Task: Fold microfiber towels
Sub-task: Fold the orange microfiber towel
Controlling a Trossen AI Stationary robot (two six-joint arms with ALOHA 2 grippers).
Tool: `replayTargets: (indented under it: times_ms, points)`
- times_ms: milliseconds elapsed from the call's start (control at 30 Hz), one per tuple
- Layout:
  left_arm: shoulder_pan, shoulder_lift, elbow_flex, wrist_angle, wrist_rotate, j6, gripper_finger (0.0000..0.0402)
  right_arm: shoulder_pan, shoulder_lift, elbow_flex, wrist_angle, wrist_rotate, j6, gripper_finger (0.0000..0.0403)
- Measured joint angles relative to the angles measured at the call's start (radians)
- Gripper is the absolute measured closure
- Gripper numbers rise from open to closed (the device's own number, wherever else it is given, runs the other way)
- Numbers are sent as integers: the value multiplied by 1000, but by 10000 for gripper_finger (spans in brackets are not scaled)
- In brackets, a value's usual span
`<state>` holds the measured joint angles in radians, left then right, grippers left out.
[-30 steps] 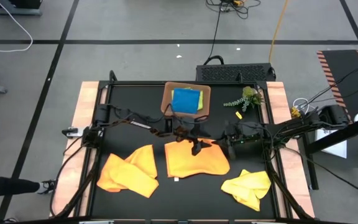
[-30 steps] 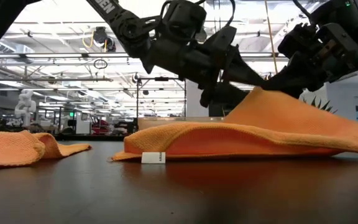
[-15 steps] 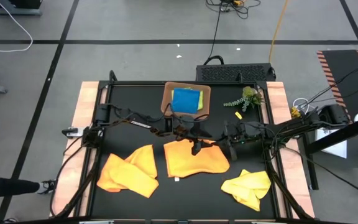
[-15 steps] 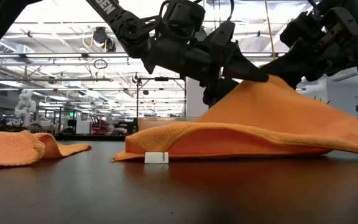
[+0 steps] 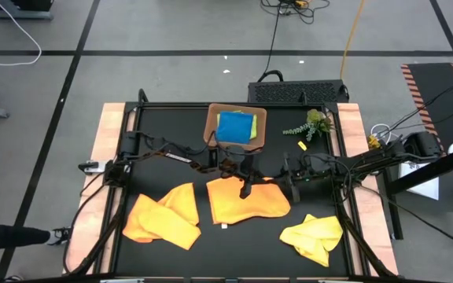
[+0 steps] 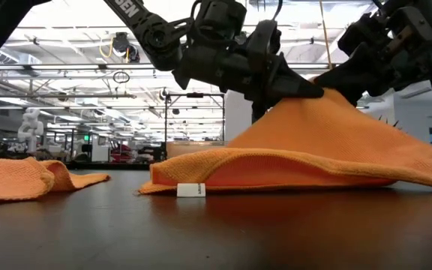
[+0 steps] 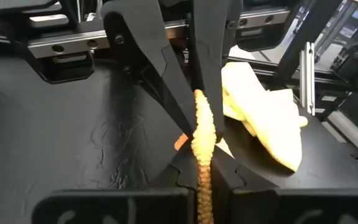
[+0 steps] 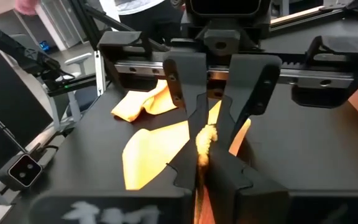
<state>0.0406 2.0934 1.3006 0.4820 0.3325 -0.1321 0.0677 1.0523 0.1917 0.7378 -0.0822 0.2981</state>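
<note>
1. Where the mat's middle lies, the orange towel (image 5: 246, 201) is tented up at its far edge.
2. The left gripper (image 5: 246, 187) clamps that edge.
3. The right gripper (image 5: 289, 182) pinches the far right corner.
4. Blue towel (image 5: 234, 126) sits in the tray (image 5: 213, 118).

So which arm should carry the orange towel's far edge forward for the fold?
Probably both: the left gripper and right gripper are each shut on the middle orange towel, lifting its far edge.
</note>
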Motion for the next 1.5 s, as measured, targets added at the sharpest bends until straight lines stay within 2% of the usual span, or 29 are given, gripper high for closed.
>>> replayTargets:
  times_ms: [133,367,433,533,667,833,1000,1167,1333,1400,1500]
  points:
    - [-5,0,0,-2,-2,21,396,0,-1,1,-22,-2,0,339]
    - [-6,-28,-3,-61,-8,55,398,0,-2,4,-121,-3,46,230]
    - [-8,-41,1,-35,0,74,399,0,1,0,-186,-2,65,204]
    - [-11,-76,4,-41,7,86,399,0,17,-4,-239,-20,93,179]
    - [-20,-105,-1,-83,1,127,400,0,65,-11,-243,-19,129,171]
    - [-30,-159,4,-144,-42,158,400,9,105,-10,-176,-23,135,188]
    - [-32,-172,0,-193,-62,162,400,27,110,-11,-165,-23,130,224]
    - [-33,-188,1,-221,-84,163,400,46,110,-11,-159,-24,96,280]
    - [-33,-206,1,-220,-100,162,400,65,100,-11,-153,-33,76,359]
    - [-35,-225,1,-249,-107,157,400,74,95,-11,-126,-72,75,389]
    - [-43,-237,0,-252,-141,164,400,93,79,-11,-73,-106,77,393]
